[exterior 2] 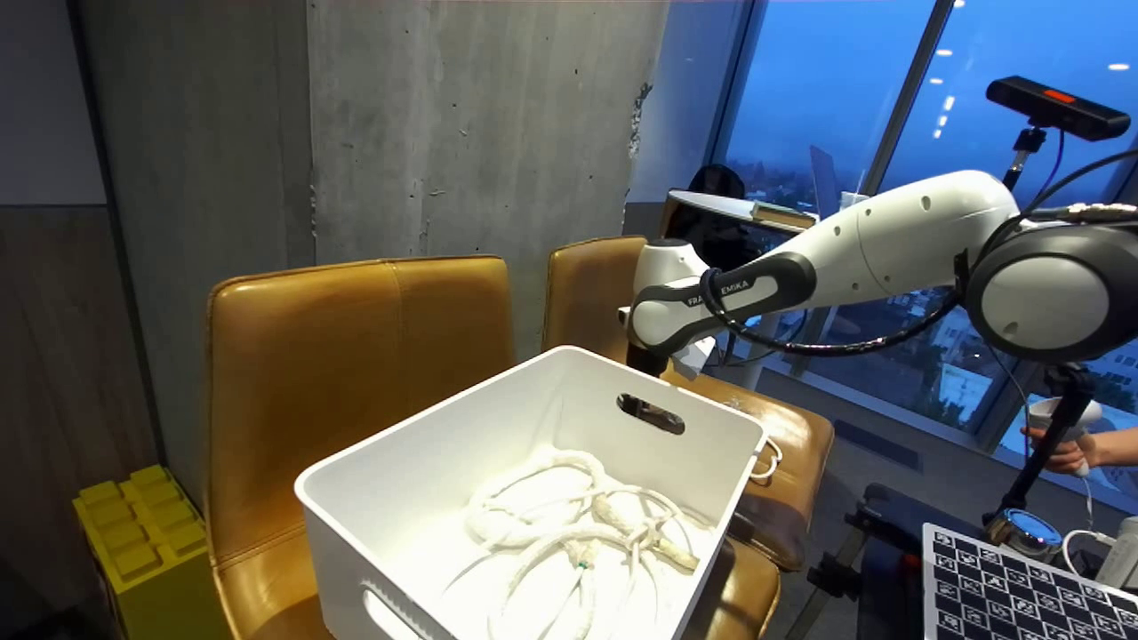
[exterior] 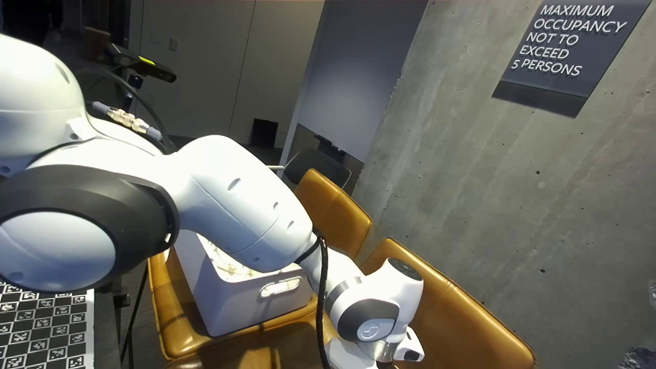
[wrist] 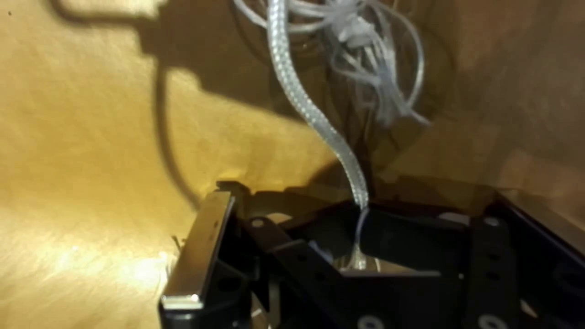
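In the wrist view my gripper (wrist: 362,214) is shut on a pale braided cord (wrist: 301,103), which is pinched flat between the dark finger pads. The cord curves up from the jaws over a tan leather chair seat (wrist: 91,128). Beside it lies a tangle of thin white strands (wrist: 358,34). Below the pinch, a frayed bit of cord shows through the gap in the linkage. In an exterior view, the gripper (exterior 2: 647,360) is mostly hidden behind a white bin (exterior 2: 342,551) holding more pale rope (exterior 2: 569,458). Elsewhere the picture's bottom edge cuts the gripper off.
The bin (exterior: 246,302) stands on a tan chair (exterior: 177,328), close to the arm. Another chair back (exterior: 461,312) rises by the concrete wall (exterior: 512,205). A white loop (exterior 2: 772,460) hangs past the bin's rim. A checkered board (exterior 2: 1022,596) lies near the robot's base.
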You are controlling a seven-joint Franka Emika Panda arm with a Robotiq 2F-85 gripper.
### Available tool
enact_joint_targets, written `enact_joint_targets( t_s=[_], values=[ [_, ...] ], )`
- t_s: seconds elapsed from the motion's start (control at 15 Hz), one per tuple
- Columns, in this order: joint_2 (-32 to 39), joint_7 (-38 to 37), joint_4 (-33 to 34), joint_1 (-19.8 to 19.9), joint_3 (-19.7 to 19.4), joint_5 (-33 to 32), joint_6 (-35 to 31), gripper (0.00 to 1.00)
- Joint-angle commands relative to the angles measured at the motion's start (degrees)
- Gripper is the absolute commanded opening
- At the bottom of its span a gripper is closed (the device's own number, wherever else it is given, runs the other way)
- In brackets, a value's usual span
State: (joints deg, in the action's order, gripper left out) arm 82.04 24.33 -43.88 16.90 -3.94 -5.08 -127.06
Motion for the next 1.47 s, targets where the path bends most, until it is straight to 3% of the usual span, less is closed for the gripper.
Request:
enact_joint_targets(
  t_s=[0.0,0.27,1.0,1.4],
  values=[
    [-2.8,1.4,-2.3,0.3,1.5,0.9,1.3,0.00],
    [-10.4,1.3,-7.2,-0.6,3.0,0.8,1.5,0.00],
    [-37.2,8.1,-34.9,-4.0,8.2,0.4,-0.8,0.00],
    [-53.7,10.4,-50.5,-7.7,9.7,0.0,-3.3,0.00]
  ],
)
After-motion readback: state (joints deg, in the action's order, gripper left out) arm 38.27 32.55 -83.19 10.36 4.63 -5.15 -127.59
